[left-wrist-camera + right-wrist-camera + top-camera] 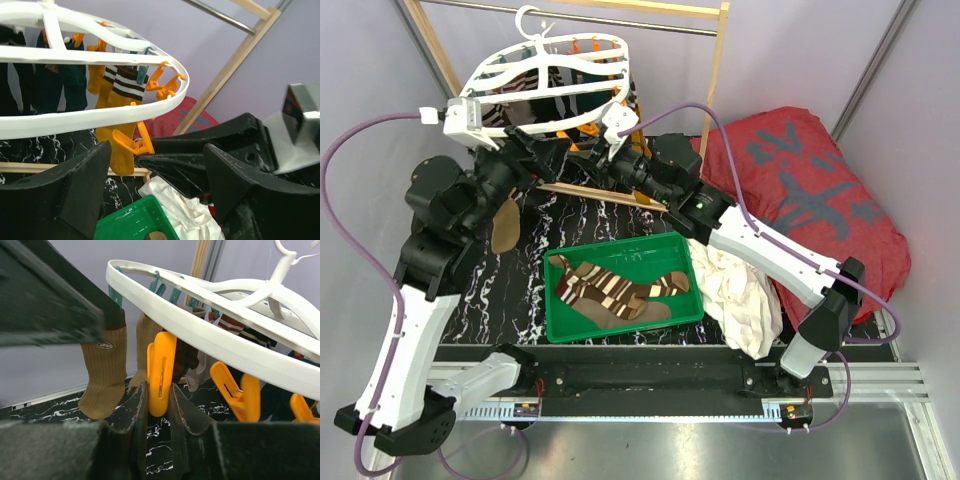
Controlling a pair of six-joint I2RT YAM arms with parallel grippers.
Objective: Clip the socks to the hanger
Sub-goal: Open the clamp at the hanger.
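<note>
Left end effector (157,150): black fingers (65,195) spread wide apart, held just below the left rim of the hanger.

Brown sock (503,225): one, hung from the hanger above the black marbled surface (510,290), left of the tray and partly under the left arm.

Hanger (550,85): white plastic oval frame with cross ribs and a top hook. It was at the far side of the scene, between the two end effectors, with its hook up at the metal rod (620,22) of the wooden rack (717,70). Orange and teal clips hung beneath its rim.

Mustard-yellow sock (120,100): cream and dark stripes at the cuff, hung from the hanger among the orange clips in the left wrist view.

Tan sock (105,375): ribbed, small label near the cuff, hung from a teal clip (116,296) on the hanger's rim in the right wrist view.

Green tray (650,250): rectangular, sat on the surface near the arm bases. It held striped socks (610,288), brown with cream bands, lying across one another.

Right end effector (159,400): fingers pressed together on an orange clip (160,365), pinching its lower end from both sides. The clip hung upright from the hanger's rim, just right of the tan sock.

White cloth (740,290): crumpled, touching the tray's right side and partly under the right arm.

Red cushion (810,190): large, with grey marks, at the far right behind the white cloth.
</note>
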